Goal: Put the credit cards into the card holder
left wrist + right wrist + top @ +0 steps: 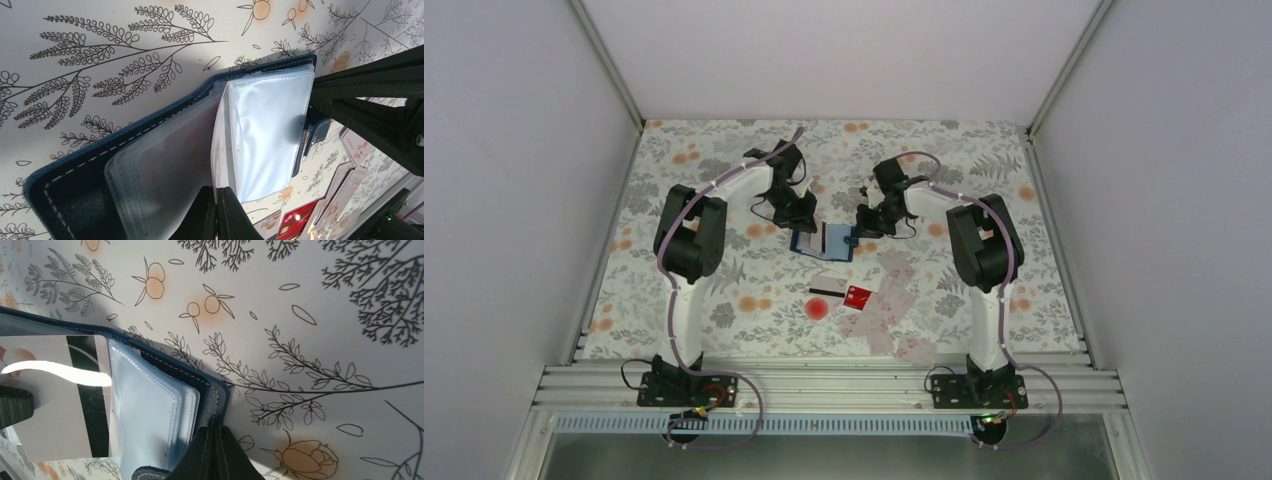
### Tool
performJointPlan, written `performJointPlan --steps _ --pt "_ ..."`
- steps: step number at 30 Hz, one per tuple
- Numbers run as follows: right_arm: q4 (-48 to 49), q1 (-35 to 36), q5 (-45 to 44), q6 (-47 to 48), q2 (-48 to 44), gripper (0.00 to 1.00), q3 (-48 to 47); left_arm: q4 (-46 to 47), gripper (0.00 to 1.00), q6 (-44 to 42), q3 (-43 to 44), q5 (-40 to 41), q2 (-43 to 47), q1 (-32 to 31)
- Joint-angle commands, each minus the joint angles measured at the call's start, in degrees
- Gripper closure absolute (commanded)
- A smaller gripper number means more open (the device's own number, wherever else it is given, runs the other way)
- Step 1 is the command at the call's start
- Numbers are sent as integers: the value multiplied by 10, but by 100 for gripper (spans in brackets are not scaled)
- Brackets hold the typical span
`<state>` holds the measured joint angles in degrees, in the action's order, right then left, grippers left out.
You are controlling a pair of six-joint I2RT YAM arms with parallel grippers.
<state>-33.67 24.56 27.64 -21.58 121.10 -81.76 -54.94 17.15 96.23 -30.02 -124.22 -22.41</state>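
bending inward, left arm's jaws clamped on card, right arm's on card holder

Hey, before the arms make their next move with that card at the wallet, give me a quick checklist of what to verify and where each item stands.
1. Card holder lying open: ok, its clear pockets are showing.
2. Right hand shut on the holder's navy cover edge: ok.
3. Left hand shut on the striped card: ok.
4. Card's leading edge inside a pocket: cannot tell, neither wrist view makes it clear.
5. More cards waiting: ok, the red card and pale cards lie loose, apart from the holder.
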Motion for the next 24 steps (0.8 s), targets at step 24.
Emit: performJointPlan --steps 24 --pt "-51 13 -57 -22 30 96 22 49 98 24 -110 -61 -1 -1"
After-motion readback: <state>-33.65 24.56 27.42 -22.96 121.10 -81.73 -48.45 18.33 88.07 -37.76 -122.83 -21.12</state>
